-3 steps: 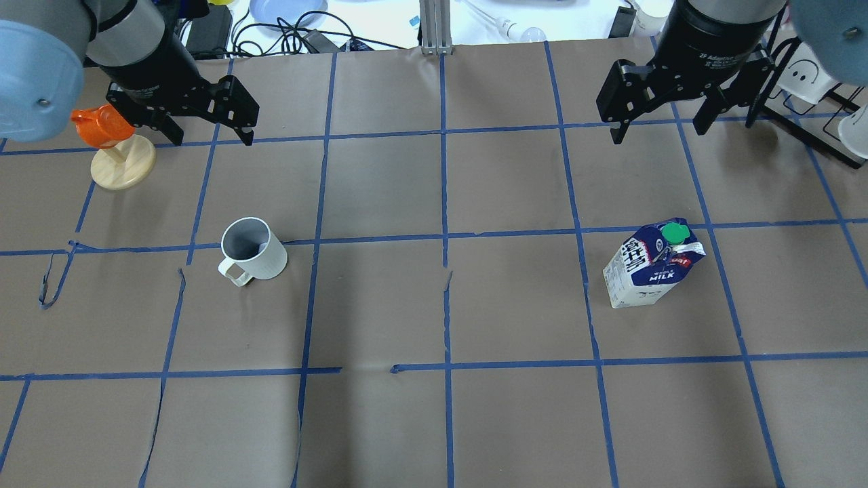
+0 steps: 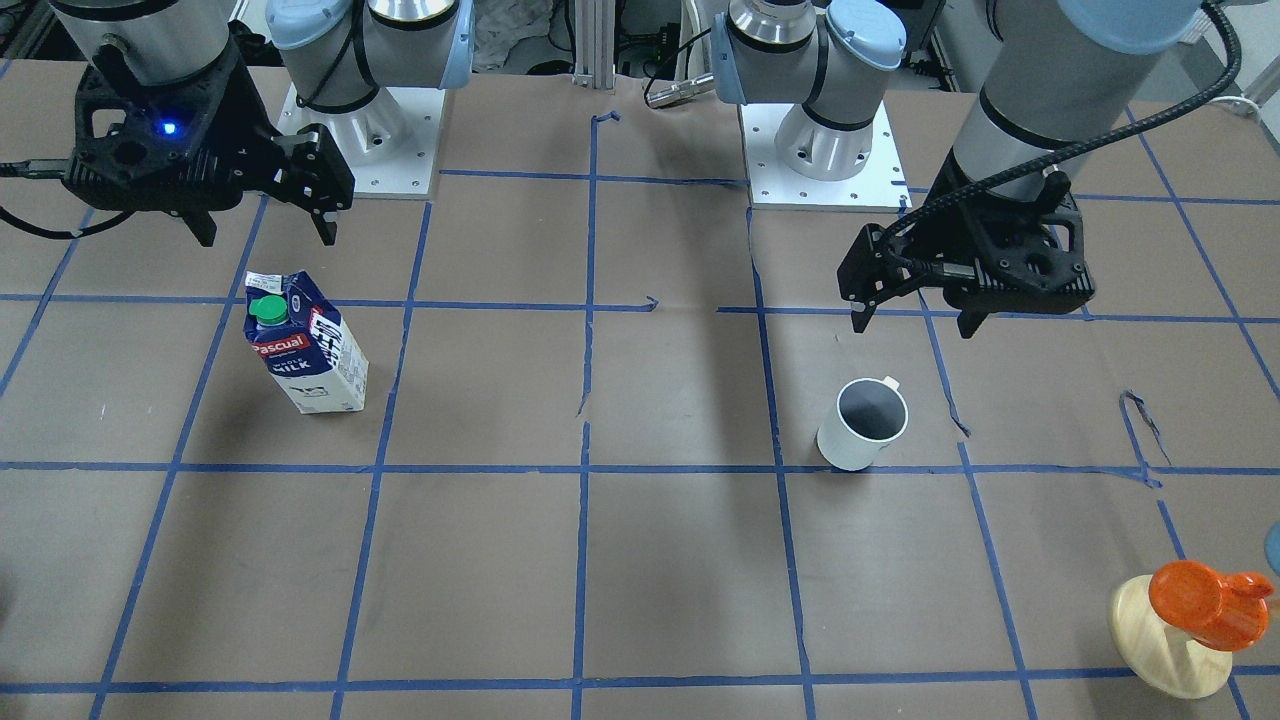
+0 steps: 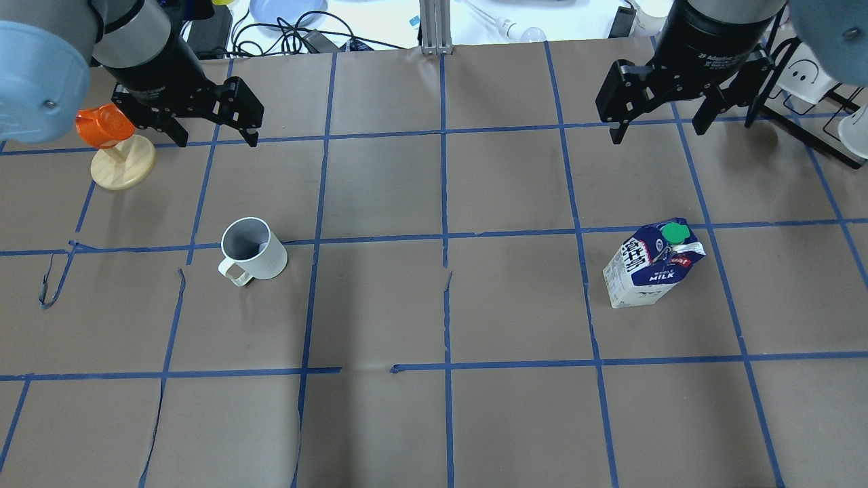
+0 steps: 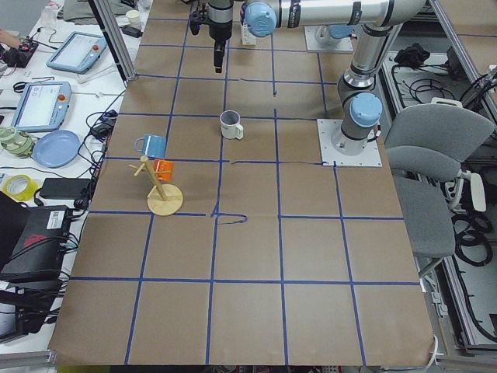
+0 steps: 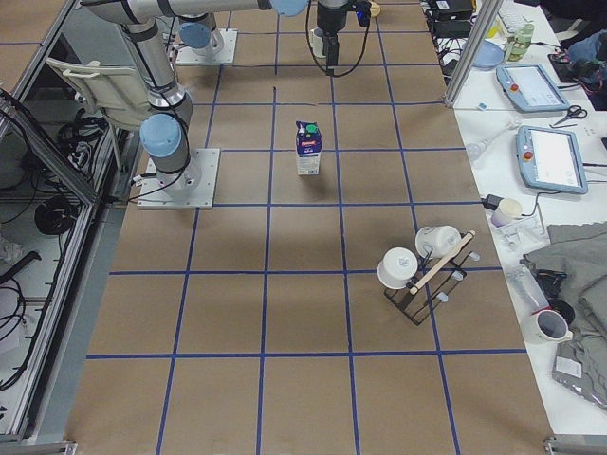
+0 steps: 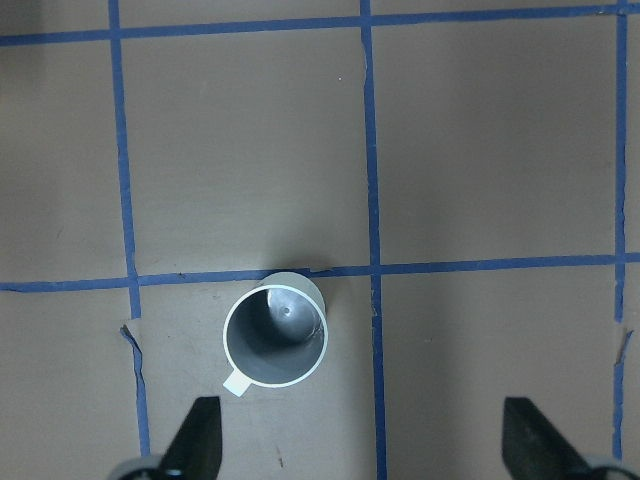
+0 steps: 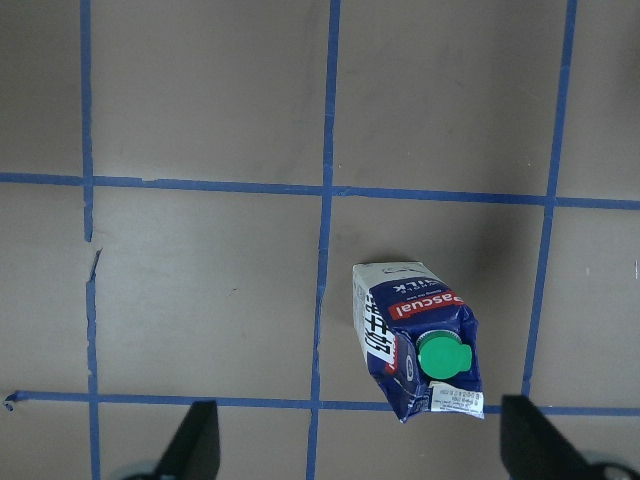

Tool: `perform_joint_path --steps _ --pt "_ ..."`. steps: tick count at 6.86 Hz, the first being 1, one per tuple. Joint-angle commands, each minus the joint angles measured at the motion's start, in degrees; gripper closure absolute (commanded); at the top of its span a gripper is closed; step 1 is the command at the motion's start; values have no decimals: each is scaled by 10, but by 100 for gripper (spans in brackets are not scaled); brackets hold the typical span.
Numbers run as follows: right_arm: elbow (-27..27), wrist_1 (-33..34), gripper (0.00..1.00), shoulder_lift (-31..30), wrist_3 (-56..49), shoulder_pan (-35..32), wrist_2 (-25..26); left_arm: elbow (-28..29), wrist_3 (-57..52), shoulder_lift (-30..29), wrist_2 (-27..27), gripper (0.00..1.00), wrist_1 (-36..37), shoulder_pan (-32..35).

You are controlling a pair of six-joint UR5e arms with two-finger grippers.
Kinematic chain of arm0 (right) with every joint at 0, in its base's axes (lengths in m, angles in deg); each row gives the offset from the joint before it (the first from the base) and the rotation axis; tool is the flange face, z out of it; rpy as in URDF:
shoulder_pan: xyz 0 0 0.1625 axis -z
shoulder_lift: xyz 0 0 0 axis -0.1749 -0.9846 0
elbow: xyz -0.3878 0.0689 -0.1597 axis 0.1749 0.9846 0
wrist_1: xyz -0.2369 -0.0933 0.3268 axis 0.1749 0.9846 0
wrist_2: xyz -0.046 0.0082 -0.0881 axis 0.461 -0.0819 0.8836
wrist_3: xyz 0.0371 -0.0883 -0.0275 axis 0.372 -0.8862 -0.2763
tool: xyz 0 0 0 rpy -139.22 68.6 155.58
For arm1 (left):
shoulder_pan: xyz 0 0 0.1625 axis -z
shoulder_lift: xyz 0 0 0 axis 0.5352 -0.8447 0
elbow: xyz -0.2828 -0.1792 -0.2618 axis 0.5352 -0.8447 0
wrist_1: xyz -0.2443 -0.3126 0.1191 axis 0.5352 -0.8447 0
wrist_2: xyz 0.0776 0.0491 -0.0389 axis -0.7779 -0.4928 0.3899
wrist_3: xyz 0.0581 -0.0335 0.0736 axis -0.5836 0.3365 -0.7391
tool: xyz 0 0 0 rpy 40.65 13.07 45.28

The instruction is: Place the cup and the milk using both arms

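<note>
We are hovering the left gripper (image 3: 215,139), spread wide and empty, at upper left; the cup (image 3: 252,249) is standing below it, left of centre. Our right gripper (image 3: 656,132), likewise released, is hanging at upper right, and the milk (image 3: 649,266) is standing upright below it.

1. The table (image 3: 515,305) is covered in brown paper, marked into squares by blue tape lines (image 3: 444,190).
2. A grey office chair (image 4: 435,144) stands on the robot's side, with black cables (image 4: 470,233) near it.
3. A white bench (image 5: 493,161) along the opposite side carries tablets (image 5: 553,156) and a blue plate (image 4: 56,148).
4. A wooden cup stand (image 4: 165,200) sits at the table's left end, a black rack (image 5: 417,294) at the right.
5. The light is even and the shadows soft.
</note>
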Motion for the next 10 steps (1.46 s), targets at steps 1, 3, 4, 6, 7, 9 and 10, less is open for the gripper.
perform_joint_path --steps 1,3,4,6,7,9,10 --pt "0 0 0 0 1 0 -2 -1 -2 1 -1 0 0 0" --pt "0 -1 0 0 1 0 -3 0 -7 0 0 0 2 -1" --pt "0 -1 0 0 0 0 -3 -1 -10 2 -1 0 2 -1" --pt "-1 0 0 1 0 0 -1 -2 -10 5 -1 0 2 -4" --pt "-1 -1 0 0 0 0 -2 -2 -11 5 4 0 2 -6" --pt "-1 -1 0 0 0 0 -2 -2 -30 4 6 0 2 -13" --pt "-1 -1 0 0 0 0 -2 -3 -38 4 1 0 2 -13"
